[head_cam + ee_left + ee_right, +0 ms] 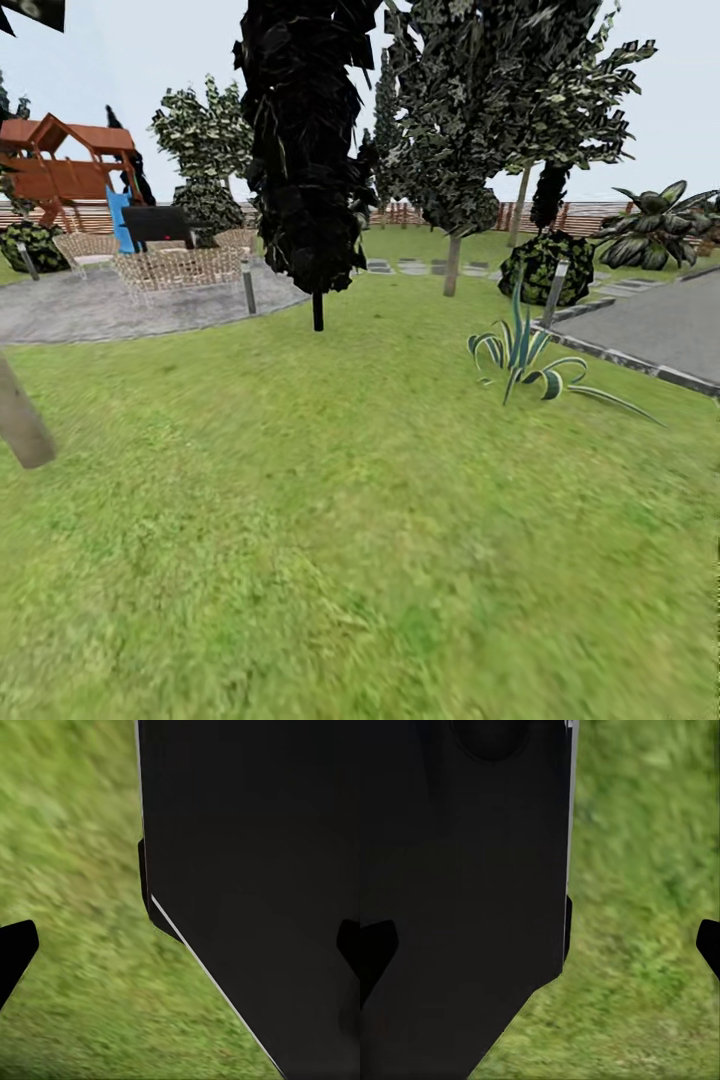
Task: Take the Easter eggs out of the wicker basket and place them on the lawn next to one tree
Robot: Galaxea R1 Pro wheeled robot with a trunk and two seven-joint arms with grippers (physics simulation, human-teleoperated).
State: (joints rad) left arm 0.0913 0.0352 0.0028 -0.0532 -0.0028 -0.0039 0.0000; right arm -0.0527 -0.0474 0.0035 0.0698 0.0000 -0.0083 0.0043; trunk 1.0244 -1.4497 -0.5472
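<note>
Eggs and basket are out of sight over the lawn (pixel 330 520); likely light, smooth, best cradled mid-shell, with both grippers' finger tips spread wide, empty.

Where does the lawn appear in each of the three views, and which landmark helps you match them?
Head view: the lawn spreads across the foreground, up to the black tree.
Left wrist view: the lawn lies beside a black panel.
Right wrist view: the lawn lies beside a black panel.
Shared landmark: the black panel, in both wrist views.
</note>
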